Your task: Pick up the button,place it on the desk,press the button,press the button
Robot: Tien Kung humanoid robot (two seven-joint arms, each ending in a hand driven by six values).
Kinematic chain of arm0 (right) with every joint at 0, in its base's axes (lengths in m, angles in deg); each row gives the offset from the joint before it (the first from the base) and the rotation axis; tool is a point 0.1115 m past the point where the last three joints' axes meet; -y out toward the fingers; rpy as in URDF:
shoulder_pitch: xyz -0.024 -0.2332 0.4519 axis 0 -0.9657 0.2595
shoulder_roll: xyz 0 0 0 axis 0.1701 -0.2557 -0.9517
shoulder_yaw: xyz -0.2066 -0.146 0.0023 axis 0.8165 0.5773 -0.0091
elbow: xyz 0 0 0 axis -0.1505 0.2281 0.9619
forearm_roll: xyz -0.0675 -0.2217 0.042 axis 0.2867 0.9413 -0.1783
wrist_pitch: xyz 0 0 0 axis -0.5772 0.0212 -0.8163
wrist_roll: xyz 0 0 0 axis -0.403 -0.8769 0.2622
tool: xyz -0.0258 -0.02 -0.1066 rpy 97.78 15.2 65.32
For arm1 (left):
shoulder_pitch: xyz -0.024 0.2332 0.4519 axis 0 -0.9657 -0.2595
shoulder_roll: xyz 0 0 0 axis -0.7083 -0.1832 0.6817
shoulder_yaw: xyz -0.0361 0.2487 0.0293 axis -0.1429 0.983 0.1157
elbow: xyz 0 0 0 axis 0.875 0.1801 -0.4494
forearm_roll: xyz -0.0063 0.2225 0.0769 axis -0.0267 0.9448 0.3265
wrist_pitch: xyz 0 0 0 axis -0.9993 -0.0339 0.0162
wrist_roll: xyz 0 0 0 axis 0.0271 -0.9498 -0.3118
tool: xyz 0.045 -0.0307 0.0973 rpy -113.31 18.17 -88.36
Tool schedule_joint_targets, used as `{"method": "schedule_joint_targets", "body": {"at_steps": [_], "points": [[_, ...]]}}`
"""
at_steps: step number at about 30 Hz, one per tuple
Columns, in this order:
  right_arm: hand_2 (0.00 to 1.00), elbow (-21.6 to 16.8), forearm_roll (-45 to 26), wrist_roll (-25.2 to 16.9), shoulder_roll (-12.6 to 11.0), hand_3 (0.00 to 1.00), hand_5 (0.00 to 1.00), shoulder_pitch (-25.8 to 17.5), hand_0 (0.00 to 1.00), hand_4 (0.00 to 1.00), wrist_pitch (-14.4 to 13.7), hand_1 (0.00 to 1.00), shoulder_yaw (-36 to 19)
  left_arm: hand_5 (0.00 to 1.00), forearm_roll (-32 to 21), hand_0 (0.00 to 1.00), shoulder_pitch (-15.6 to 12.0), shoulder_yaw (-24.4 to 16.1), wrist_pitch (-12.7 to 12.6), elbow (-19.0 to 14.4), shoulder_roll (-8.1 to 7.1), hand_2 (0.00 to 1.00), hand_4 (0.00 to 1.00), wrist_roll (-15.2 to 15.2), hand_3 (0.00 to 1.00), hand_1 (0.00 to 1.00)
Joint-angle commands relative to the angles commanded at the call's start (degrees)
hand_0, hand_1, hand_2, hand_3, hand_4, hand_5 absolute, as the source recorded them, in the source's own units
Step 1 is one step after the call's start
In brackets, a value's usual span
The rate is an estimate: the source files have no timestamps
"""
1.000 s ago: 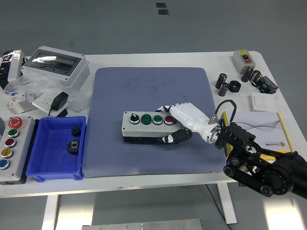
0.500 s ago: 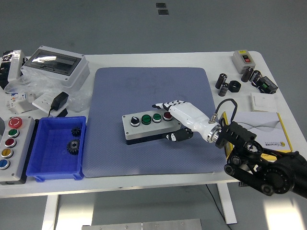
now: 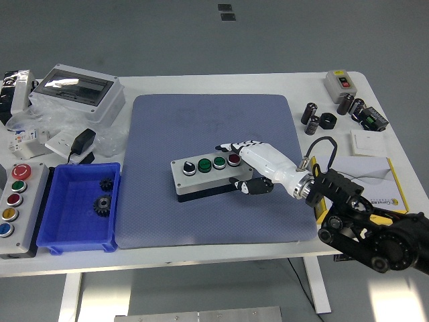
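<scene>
Resting the button box [image 3: 206, 176] on the blue mat [image 3: 213, 168], I keep my right hand [image 3: 251, 168] loosely open, fingertips seemingly just off its red button [image 3: 234, 159], ready to press.

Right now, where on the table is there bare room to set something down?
The blue mat is bare along its far half, and in front of the button box toward the near edge. The right hand is at the box's right end. The left side is crowded: blue bin, grey enclosure, black adapter. The right edge holds capacitors and a booklet.
</scene>
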Motion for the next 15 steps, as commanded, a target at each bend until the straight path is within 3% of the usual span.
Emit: {"method": "schedule_joint_targets", "body": {"at_steps": [8,15], "points": [[0.834,-2.62,-1.16,-0.52,-1.81,0.898,0.078,0.03,0.87,0.663,2.64,0.825,-1.28,0.174,-0.66,0.625,0.05,0.69,0.03,0.0,0.02,0.524,0.622,-0.18,0.583,0.541],[0.834,-6.41,-6.43,-0.16,-3.89,0.898,0.075,1.83,0.867,0.676,8.62,0.826,-4.18,0.171,-0.6,0.625,0.04,0.66,0.01,0.0,-0.06,0.525,0.619,-0.08,0.582,0.54]]}}
